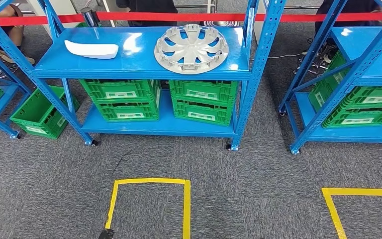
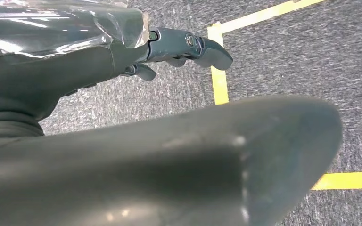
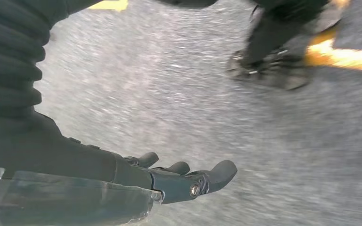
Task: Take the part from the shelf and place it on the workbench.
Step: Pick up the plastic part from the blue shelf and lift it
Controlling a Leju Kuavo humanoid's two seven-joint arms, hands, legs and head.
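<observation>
On the top board of the blue shelf (image 1: 139,69) lie a white curved part (image 1: 91,49) at the left and a silver wheel cover (image 1: 191,48) at the right. The shelf stands a few steps ahead of me on grey carpet. My left hand (image 2: 169,52) hangs over the carpet with its fingers stretched out and nothing in it. My right hand (image 3: 179,179) also hangs above the carpet, fingers extended and apart, holding nothing. Both hands are far from the shelf.
Green crates (image 1: 204,102) fill the shelf's lower board, and one green crate (image 1: 40,114) stands on the floor at the left. A second blue shelf (image 1: 358,64) stands at the right. Yellow tape squares (image 1: 149,199) mark the carpet. Red barrier tape (image 1: 179,17) and people are behind.
</observation>
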